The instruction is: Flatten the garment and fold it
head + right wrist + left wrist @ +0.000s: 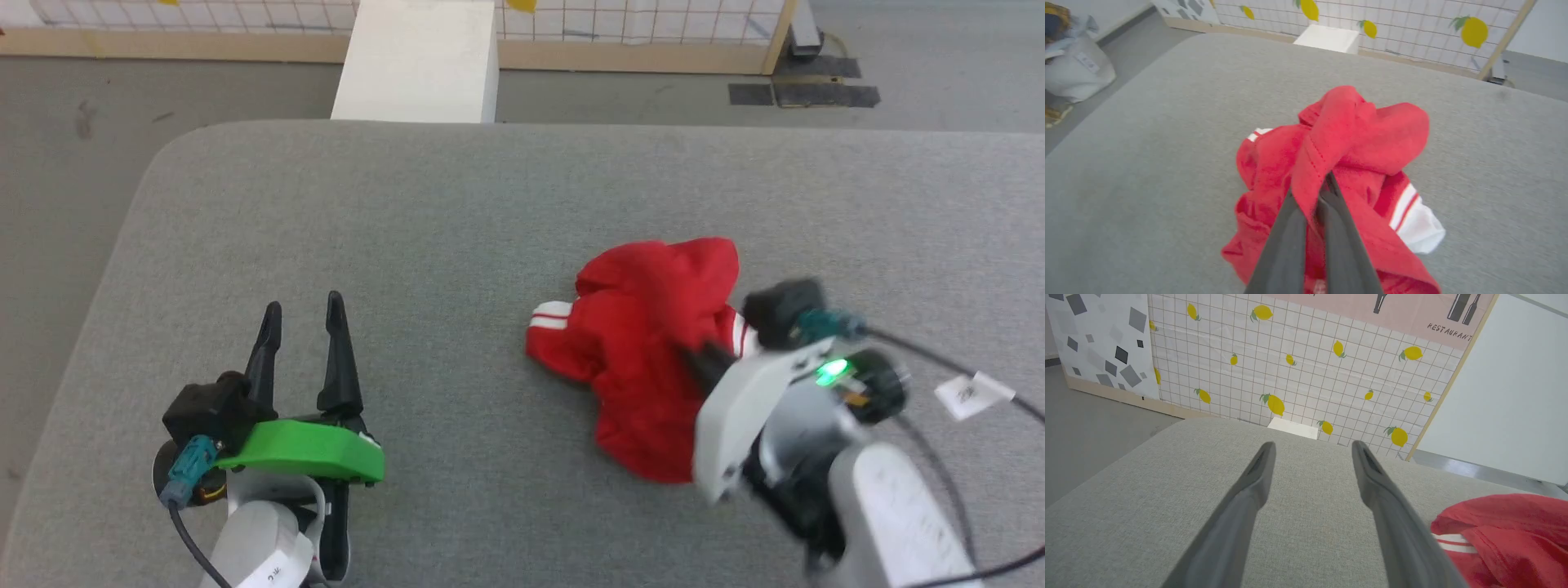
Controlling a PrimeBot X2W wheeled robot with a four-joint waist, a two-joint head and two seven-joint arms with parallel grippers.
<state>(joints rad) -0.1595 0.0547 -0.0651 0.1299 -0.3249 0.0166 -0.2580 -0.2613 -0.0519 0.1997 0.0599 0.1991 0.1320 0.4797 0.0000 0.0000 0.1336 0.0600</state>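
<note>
Our right gripper [1323, 185] pinches the crumpled garment [1372, 122].
A red hem drapes over our closed fingertips; beyond them the shirt lies bunched on the grey table [1167, 122], a white striped sleeve [1419, 222] just to their right. Our left gripper [303, 304] stands spread wide, well apart from the cloth.

Bare grey tabletop [424, 220] lies open from ten through two o'clock of the crumpled garment [645, 327], the soft obstacle on it; a white block [420, 65] stands beyond its far edge at eleven o'clock.
</note>
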